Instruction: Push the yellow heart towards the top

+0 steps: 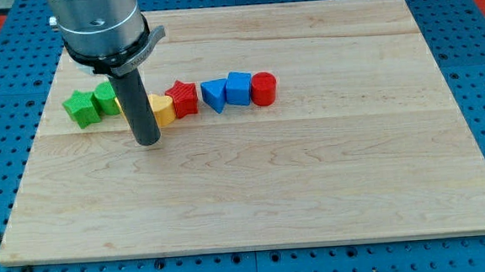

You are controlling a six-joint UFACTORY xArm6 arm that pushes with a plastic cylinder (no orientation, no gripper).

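Observation:
The yellow heart (163,110) lies on the wooden board (312,174) in the upper left part, partly hidden behind the dark rod. My tip (147,142) rests on the board just below and left of the heart, close to it; whether it touches I cannot tell. A red star (184,97) touches the heart on its right side. A bit of another yellow block (120,104) shows left of the rod.
A green star (80,107) and a green block (105,98) sit at the left of the row. A blue triangle (214,94), a blue block (239,88) and a red cylinder (263,89) stand to the right of the red star.

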